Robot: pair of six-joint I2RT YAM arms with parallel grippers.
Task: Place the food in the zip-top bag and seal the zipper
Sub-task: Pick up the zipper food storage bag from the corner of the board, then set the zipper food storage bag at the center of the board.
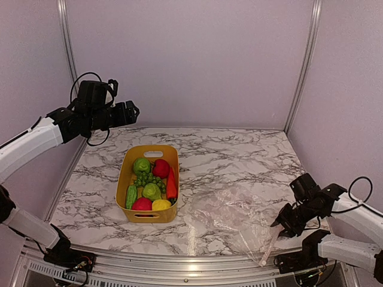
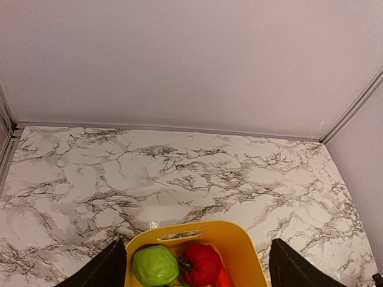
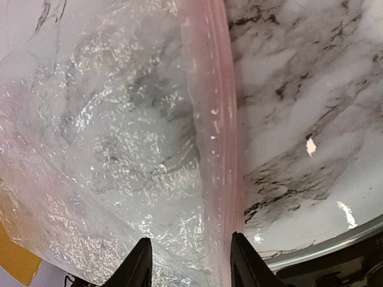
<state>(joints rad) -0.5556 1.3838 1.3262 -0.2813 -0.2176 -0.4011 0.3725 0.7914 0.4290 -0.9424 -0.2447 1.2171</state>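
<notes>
The food (image 1: pixel 151 185) lies in a yellow tub (image 1: pixel 127 164): a green pepper (image 2: pixel 155 265), red apples (image 2: pixel 202 263), grapes, an orange carrot (image 1: pixel 172 184), a cucumber (image 1: pixel 131 196) and a lemon (image 1: pixel 161 205). The zip-top bag (image 1: pixel 230 215) lies flat and clear on the marble, right of the tub. Its pinkish zipper (image 3: pixel 218 149) runs along the bag's right edge. My right gripper (image 3: pixel 190 242) is low over that edge, open, its fingers (image 3: pixel 137 266) straddling the zipper strip and the film. My left gripper (image 1: pixel 131 111) hangs high above the table's back left, open and holding nothing, with the tub's far end below it.
The marble table (image 1: pixel 239 155) ends at a metal front rail (image 1: pixel 179 263) close to the bag's near corner. Pale walls enclose the back and sides, with upright metal posts (image 1: pixel 302 66) at the corners.
</notes>
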